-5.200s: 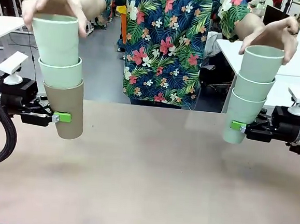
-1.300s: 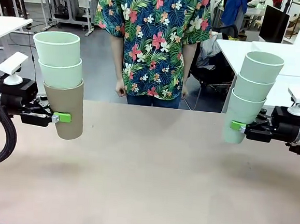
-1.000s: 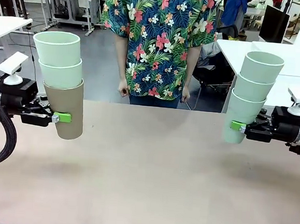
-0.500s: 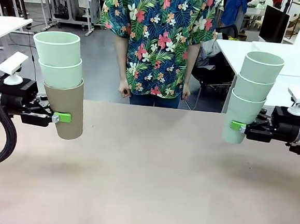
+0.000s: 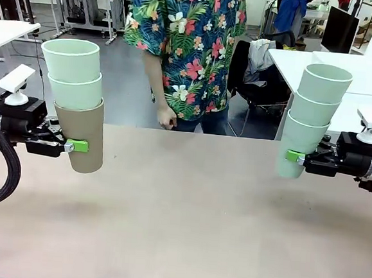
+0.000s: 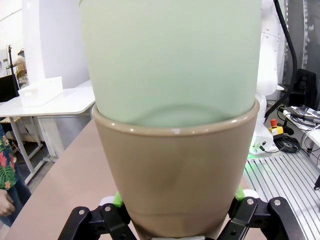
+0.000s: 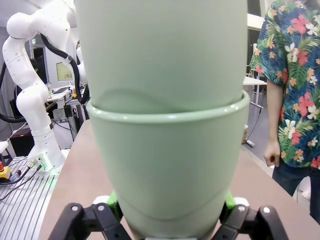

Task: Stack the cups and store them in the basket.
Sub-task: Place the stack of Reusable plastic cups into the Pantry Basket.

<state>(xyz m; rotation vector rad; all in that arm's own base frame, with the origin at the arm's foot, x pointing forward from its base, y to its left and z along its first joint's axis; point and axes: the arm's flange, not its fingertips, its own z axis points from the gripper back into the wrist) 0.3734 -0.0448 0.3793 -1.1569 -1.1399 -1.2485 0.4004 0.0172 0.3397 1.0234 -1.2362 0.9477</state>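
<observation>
My left gripper (image 5: 76,146) is shut on the tan brown cup (image 5: 82,135) at the bottom of an upright stack held above the table's left side; two pale mint green cups (image 5: 73,69) nest in it. In the left wrist view the brown cup (image 6: 175,177) sits between the green pads with a mint cup (image 6: 170,55) inside. My right gripper (image 5: 293,156) is shut on the lowest of three nested mint green cups (image 5: 308,120) held above the table's right side. That stack (image 7: 167,165) fills the space between the pads in the right wrist view. The basket is out of view.
The tan table (image 5: 186,223) lies bare between the two stacks. A person in a flowered shirt (image 5: 180,48) stands at the far edge, turned sideways, one hand (image 5: 169,119) hanging just above the table's edge. White tables (image 5: 320,66) stand behind.
The person has shifted toward the left of the picture and turned sideways. Both grippers and their cup stacks have stayed still.
</observation>
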